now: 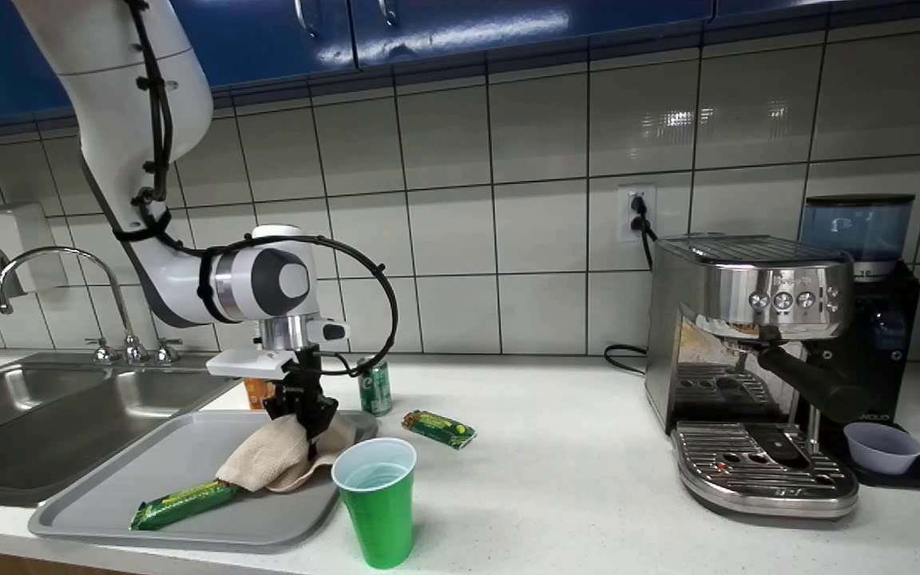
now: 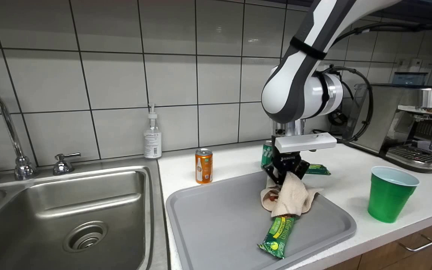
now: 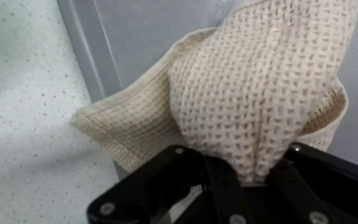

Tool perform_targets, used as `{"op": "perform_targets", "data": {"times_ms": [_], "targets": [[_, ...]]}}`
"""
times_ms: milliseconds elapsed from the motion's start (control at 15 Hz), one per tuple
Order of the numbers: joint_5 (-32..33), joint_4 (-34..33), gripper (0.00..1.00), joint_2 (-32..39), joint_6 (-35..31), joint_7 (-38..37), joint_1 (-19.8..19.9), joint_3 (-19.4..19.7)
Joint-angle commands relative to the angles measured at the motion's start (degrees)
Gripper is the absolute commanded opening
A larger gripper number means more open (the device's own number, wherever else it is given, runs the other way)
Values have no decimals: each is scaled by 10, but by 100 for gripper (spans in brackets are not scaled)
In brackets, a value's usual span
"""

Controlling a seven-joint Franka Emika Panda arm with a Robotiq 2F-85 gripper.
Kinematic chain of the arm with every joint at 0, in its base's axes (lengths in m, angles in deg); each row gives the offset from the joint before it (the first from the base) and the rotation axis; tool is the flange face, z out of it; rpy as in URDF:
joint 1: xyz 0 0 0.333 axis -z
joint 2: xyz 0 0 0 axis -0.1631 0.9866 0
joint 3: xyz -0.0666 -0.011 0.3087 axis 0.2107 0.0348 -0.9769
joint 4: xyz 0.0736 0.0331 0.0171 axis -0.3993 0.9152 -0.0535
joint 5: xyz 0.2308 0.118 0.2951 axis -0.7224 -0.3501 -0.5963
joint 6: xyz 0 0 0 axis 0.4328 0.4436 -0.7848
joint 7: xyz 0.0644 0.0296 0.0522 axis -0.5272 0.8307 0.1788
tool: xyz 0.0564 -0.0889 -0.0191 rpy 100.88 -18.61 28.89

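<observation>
A beige woven cloth (image 1: 268,455) lies bunched on the grey tray (image 1: 148,459) and also shows in an exterior view (image 2: 293,195). My gripper (image 1: 310,443) points down, its fingers shut on a raised fold of the cloth. In the wrist view the fold of cloth (image 3: 253,93) rises between the black fingers; the fingertips are partly hidden by it. A green-wrapped bar (image 2: 278,237) lies on the tray with one end under the cloth; it shows in an exterior view (image 1: 184,505) too. A reddish-brown patch shows in a cloth fold; I cannot tell what it is.
A green cup (image 1: 380,511) stands beside the tray's corner. Another green-wrapped bar (image 1: 438,429) and a green can (image 1: 375,389) are on the counter behind. An orange can (image 2: 203,167) stands behind the tray, near the sink (image 2: 88,213). An espresso machine (image 1: 747,279) stands farther along.
</observation>
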Motion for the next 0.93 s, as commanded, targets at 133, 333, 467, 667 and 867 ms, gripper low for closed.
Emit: {"op": "perform_targets", "data": {"times_ms": [133,333,467,667,867], "targets": [[-1,4,2,-9,-1,-9,-6,1],[-5,4,3,-17,1,-3,-3,-2],[-7,4,3,-22,3,0,-1,-5],[-13,5,3,-33,7,5,2,-10],[-19,2,3,-43,5,7,4,-15]]}}
